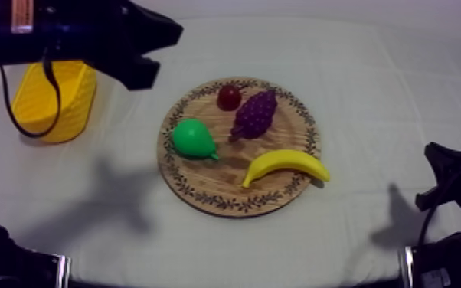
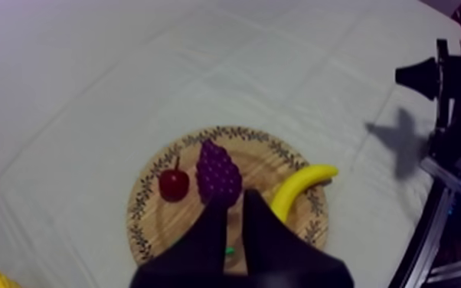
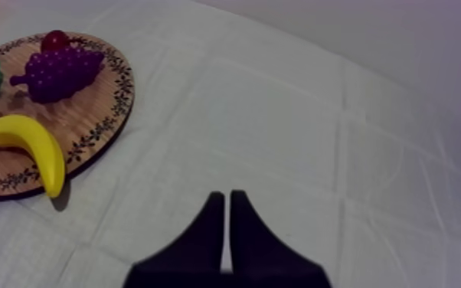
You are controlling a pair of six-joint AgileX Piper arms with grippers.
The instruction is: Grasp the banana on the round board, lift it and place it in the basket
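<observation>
No word or number can be read anywhere on the table. A small orange-red label (image 1: 21, 14) sits on the left arm (image 1: 80, 32) above the table's far left corner, and its print is too blurred to make out. The dark band around the rim of the wooden board (image 1: 218, 175) is leaf ornament, not lettering.
</observation>
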